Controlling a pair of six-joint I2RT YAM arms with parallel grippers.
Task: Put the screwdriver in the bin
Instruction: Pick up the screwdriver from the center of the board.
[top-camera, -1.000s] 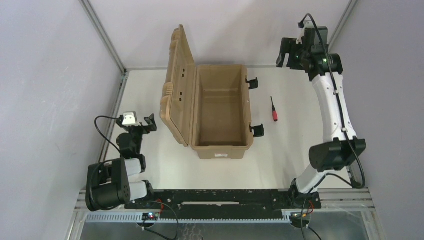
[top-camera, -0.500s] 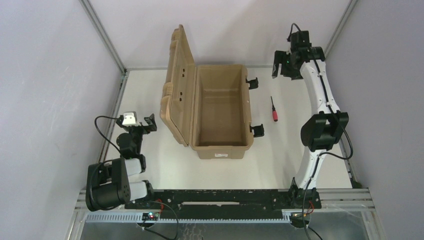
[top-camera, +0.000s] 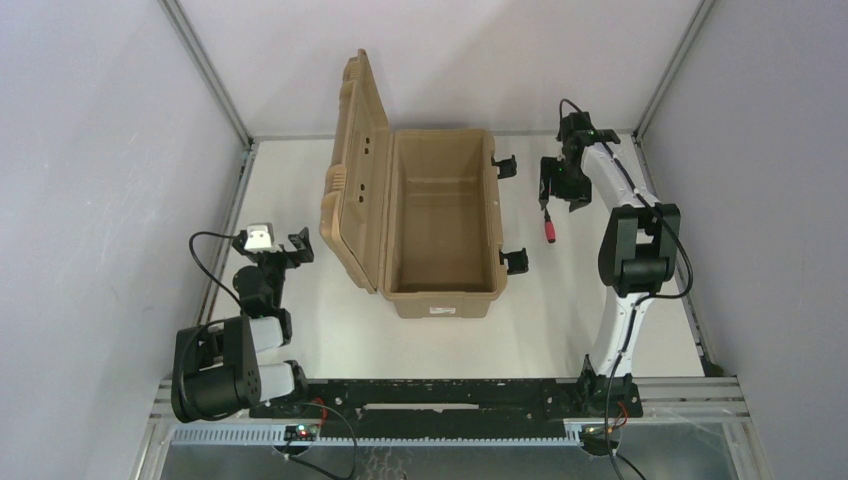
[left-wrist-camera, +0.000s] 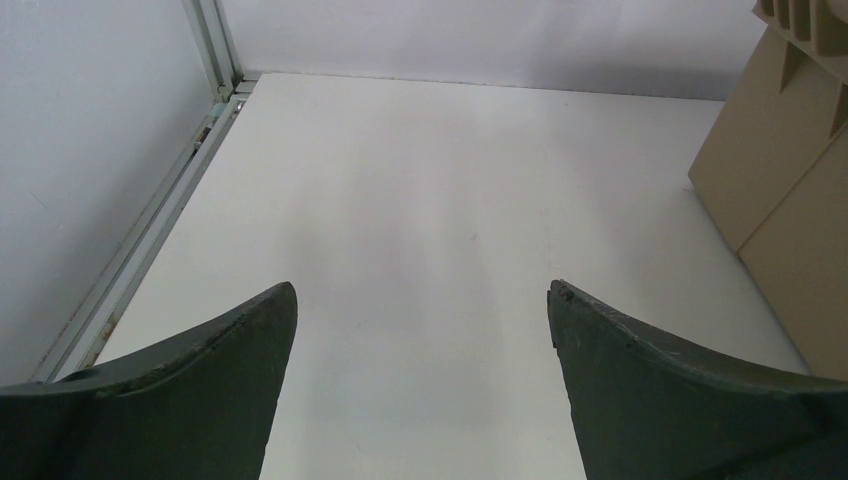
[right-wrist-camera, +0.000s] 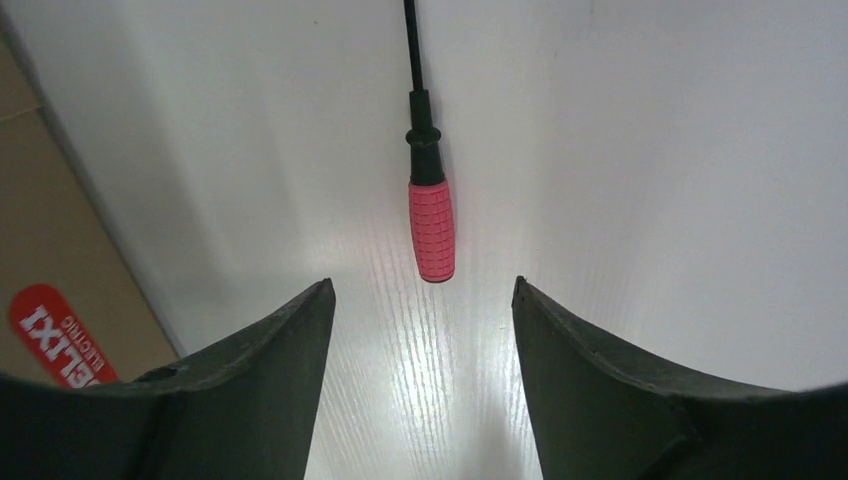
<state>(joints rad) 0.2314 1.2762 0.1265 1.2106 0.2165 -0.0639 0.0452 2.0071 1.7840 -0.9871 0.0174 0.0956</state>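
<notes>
The screwdriver (top-camera: 549, 232) has a red handle and a thin black shaft. It lies on the white table to the right of the bin (top-camera: 440, 302), a tan tool box with its ribbed lid (top-camera: 355, 170) standing open. My right gripper (top-camera: 558, 184) hangs low over the handle end of the screwdriver, open and empty. In the right wrist view the red handle (right-wrist-camera: 431, 230) lies just ahead of the open right gripper (right-wrist-camera: 421, 284), centred between the fingers. My left gripper (top-camera: 296, 246) rests open and empty left of the bin.
Black latches (top-camera: 514, 260) stick out from the bin's right wall toward the screwdriver. The bin's wall shows at the left of the right wrist view (right-wrist-camera: 40, 200) and at the right of the left wrist view (left-wrist-camera: 780, 190). Enclosure walls and metal rails (top-camera: 235, 190) bound the table.
My right arm has swung from the back right corner forward and down. Its gripper now sits over the screwdriver's handle end. The left arm, bin and screwdriver have not moved.
</notes>
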